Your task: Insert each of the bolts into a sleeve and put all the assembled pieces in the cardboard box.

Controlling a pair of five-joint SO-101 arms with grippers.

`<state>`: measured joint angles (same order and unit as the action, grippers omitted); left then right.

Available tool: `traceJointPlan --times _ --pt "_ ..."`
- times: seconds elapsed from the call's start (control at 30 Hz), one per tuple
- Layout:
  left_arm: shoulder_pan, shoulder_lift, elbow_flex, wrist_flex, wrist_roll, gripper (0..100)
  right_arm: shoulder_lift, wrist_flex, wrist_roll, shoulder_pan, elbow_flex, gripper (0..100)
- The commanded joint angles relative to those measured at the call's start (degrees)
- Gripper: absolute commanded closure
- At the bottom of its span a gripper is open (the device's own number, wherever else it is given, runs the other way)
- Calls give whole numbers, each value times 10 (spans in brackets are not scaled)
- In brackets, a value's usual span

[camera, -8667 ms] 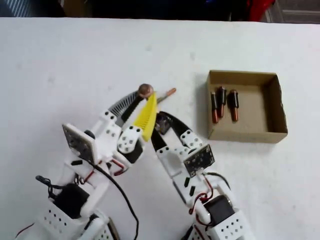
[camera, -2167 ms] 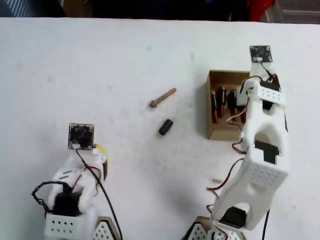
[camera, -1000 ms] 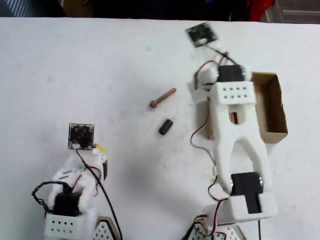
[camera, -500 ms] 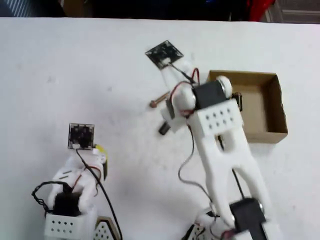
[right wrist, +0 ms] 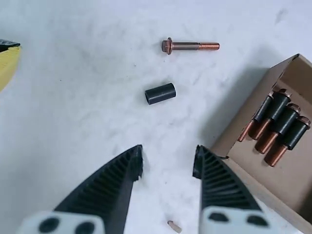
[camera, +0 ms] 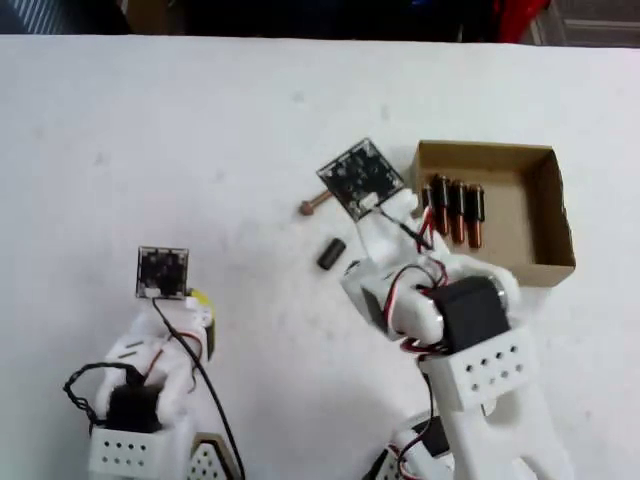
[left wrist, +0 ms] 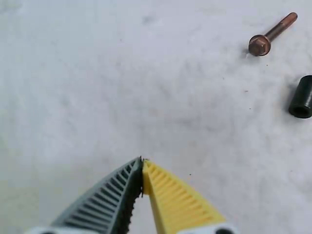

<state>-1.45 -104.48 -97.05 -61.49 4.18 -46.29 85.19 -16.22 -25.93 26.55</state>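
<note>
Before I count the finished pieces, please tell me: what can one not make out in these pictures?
- High view: the shank of the bolt, hidden under the right arm's camera board.
- Right wrist view: part of the cardboard box, cut off by the picture's edge.
- Right wrist view: a pale fleck, too small to identify.

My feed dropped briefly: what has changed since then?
The right gripper delivered the joined piece: the cardboard box now holds four assembled pieces, not three. It let go and swung back, open, near the sleeve. The left gripper pulled back, shut. The loose bolt and sleeve have not moved.
</note>
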Motion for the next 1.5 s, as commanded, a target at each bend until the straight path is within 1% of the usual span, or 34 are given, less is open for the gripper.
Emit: traceJointPlan --times 0.0,0.13,0.3,0.53,0.67,0.9,1.07,1.17,1.27,1.37,1.47 --pt "-4 -2 1 -19 -7 976 -16 -85 66 -4 68 850" --pt "-4 -2 1 -25 -7 976 -2 -154 143 -5 113 850" --pt "-4 -2 1 -25 -7 976 30 -218 235 -6 132 850" --pt "-4 -2 1 -26 -7 976 104 -279 372 -57 132 850" --pt "-4 -2 1 -26 -7 976 154 -334 461 -63 132 850" --pt "-4 -2 1 -23 -6 976 239 -415 574 -61 132 850" --pt "-4 -2 1 -22 -4 976 291 -458 634 -59 132 850" --pt "-4 -2 1 -22 -4 976 320 -475 658 -58 132 850" --pt "-4 -2 1 -20 -4 976 345 -491 694 -38 132 851" --pt "-4 -2 1 -15 -4 976 369 -513 709 -8 130 851" --pt "-4 -2 1 -15 -4 976 393 -531 712 5 130 851"
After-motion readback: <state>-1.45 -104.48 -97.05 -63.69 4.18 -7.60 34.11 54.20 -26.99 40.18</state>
